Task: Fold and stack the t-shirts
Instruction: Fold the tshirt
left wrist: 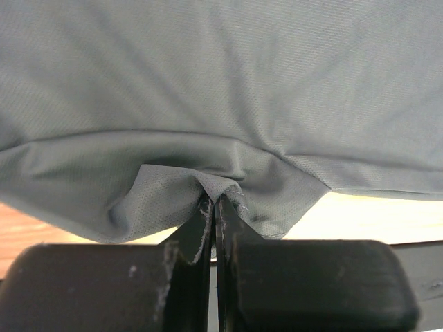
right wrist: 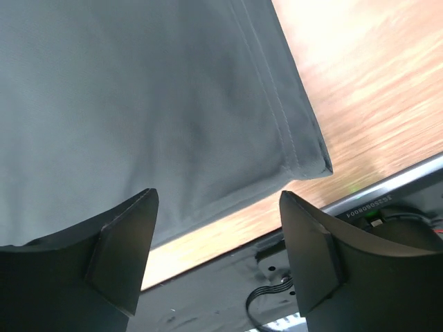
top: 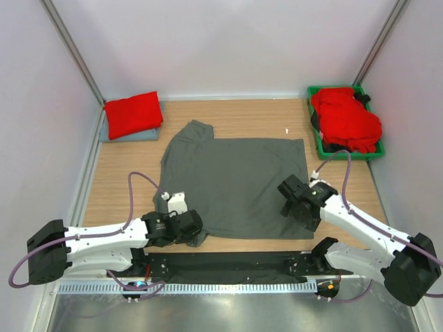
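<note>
- Jaws of the left gripper (left wrist: pixel 214 202) pinch the near left corner of the grey shirt (top: pixel 235 181).
- Grey shirt lies flat mid-table; it looks soft, light and floppy, so grab corners.
- Right gripper (right wrist: pixel 218 207): jaws wide, holding nothing, by the near right corner.

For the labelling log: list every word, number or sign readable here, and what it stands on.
White printed code on the black frame: upside down, too blurred to read.
No print shows on the grey t-shirt, red t-shirts or green bin.
</note>
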Controlling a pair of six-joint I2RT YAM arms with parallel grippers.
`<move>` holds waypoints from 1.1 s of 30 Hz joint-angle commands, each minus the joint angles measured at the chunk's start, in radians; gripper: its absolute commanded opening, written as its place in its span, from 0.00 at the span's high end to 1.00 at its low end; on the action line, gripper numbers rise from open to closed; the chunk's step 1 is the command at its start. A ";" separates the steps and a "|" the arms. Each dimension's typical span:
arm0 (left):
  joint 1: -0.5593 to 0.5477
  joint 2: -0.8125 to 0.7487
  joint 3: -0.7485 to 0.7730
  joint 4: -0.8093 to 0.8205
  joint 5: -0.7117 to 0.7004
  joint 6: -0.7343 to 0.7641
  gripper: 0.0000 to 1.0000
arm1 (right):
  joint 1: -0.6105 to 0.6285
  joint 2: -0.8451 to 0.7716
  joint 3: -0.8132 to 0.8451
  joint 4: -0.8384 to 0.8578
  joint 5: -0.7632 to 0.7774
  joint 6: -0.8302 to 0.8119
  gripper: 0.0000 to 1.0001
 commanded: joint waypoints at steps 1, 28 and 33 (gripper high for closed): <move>0.024 0.012 0.005 0.079 0.039 0.088 1.00 | 0.037 0.070 0.151 -0.137 0.188 0.072 0.26; 0.081 0.153 -0.013 0.279 0.186 0.194 1.00 | 0.072 0.089 -0.070 0.068 -0.082 0.150 0.46; 0.084 0.141 -0.016 0.250 0.181 0.199 1.00 | 0.106 -0.034 -0.151 0.097 -0.086 0.250 0.47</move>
